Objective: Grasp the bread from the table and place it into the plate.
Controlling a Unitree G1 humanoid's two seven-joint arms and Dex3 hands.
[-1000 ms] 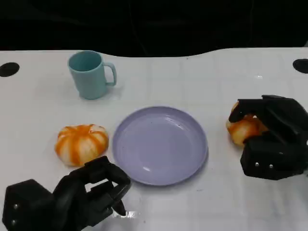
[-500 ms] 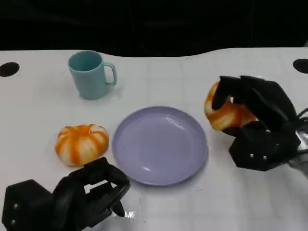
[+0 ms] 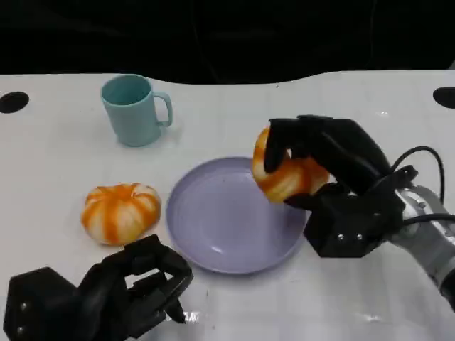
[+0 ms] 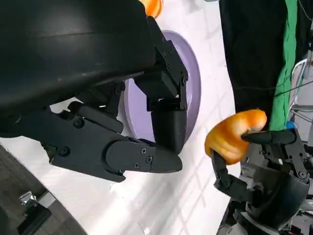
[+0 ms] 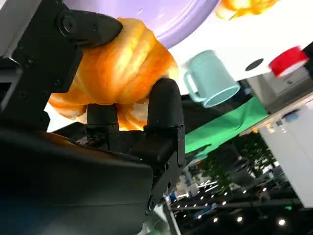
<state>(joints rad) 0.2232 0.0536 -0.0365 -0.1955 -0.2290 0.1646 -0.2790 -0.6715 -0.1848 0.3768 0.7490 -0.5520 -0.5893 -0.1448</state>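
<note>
My right hand (image 3: 341, 188) grips an orange-and-cream bread roll (image 3: 286, 175) and holds it in the air over the right rim of the lilac plate (image 3: 227, 220). The right wrist view shows black fingers (image 5: 164, 105) wrapped around this roll (image 5: 117, 68), with the plate (image 5: 156, 14) beyond it. In the left wrist view the held roll (image 4: 234, 134) hangs beside the plate (image 4: 193, 93). A second striped orange bread (image 3: 119, 211) lies on the table left of the plate. My left hand (image 3: 114, 295) rests at the near left, fingers curled in on nothing.
A teal mug (image 3: 134, 109) stands upright behind the plate to the left, also visible as the mug (image 5: 210, 81) in the right wrist view. The white table (image 3: 370, 99) ends at a dark back edge. A black cable (image 3: 419, 160) loops over my right forearm.
My right hand lifted the roll off the table at the right and carried it leftward until it hangs above the plate's right rim. The left hand and the other bread stayed put.
</note>
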